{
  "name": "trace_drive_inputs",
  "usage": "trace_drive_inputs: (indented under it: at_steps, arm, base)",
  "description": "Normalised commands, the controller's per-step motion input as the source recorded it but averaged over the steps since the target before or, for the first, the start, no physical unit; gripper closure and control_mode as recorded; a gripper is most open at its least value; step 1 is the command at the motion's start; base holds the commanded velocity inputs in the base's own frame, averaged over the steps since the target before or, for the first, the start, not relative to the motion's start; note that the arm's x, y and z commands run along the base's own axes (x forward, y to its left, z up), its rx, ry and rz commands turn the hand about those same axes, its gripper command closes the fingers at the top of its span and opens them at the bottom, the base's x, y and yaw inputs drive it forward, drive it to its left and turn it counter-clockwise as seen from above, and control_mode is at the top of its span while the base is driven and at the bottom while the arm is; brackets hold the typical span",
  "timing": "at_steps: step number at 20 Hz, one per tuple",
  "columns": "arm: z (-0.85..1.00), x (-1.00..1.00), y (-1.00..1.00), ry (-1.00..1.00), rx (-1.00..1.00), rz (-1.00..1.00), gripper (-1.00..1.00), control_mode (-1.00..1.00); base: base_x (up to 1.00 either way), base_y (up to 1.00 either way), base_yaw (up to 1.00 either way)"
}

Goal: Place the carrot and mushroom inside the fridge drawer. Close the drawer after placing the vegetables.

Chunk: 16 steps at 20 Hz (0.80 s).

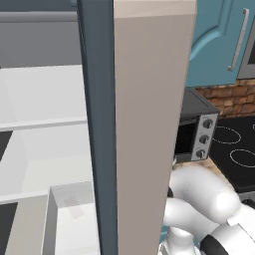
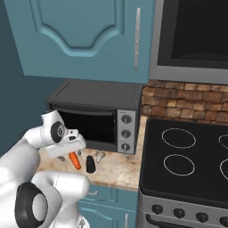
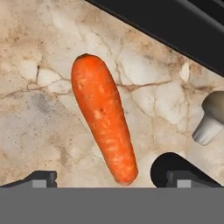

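carrot [image 3: 103,118] flat on counter [image 3: 35,109], between spread tool [image 3: 109,177] fingertips.

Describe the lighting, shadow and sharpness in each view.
Hand view: the carrot is sharp, evenly lit, with faint shadow on the marble counter. Right base view: soft, flat light, no glare on the toaster oven. Left base view: the fridge door's edge looms large, slightly soft.

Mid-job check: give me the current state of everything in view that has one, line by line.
carrot: lying flat on the counter, not gripped.
mushroom: on the counter beside the carrot, apart from it.
end effector: open, fingers either side of the carrot's narrow end.
fridge drawer: pulled out, open.
fridge door: open.
toaster oven: door shut.
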Motion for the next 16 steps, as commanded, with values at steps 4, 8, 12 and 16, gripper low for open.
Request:
trace_drive_inputs:
  at_steps: [4,8,12,16]
  arm:
    - [-0.31,0.06,0.00,0.09,0.00,0.04,-1.00,-1.00]
    - [-0.22,0.16,0.00,0.11,0.00,0.04,-1.00,-1.00]
    - [-0.18,0.18,0.00,0.10,0.00,0.02,-1.00,-1.00]
    - [-0.15,0.14,0.00,0.07,0.00,0.02,-1.00,-1.00]
  base:
    - [0.00,0.00,0.00]
    - [0.00,0.00,0.00]
    - [0.00,0.00,0.00]
    - [0.00,0.00,0.00]
